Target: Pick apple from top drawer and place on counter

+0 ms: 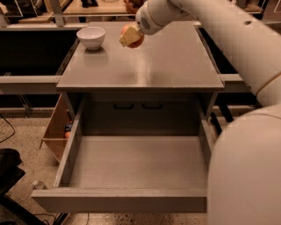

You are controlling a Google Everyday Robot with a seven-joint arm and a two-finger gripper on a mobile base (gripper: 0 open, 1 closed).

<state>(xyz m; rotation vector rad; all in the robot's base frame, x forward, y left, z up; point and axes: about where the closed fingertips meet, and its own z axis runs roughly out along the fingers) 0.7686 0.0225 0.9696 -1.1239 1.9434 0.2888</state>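
My gripper point(130, 36) is over the far middle of the counter point(145, 66), just right of the white bowl. It is shut on the apple point(134, 39), a red-orange ball showing between the pale fingers point(127, 38), held clearly above the counter surface, not touching it. The top drawer point(131, 167) stands pulled fully open below the counter, its grey inside bare.
A white bowl point(91, 37) sits at the counter's far left corner. My white arm point(246, 57) crosses the right side and hides the drawer's right front corner. A wooden table with metal rails point(88, 9) stands behind. A wooden box point(56, 129) sits left of the cabinet.
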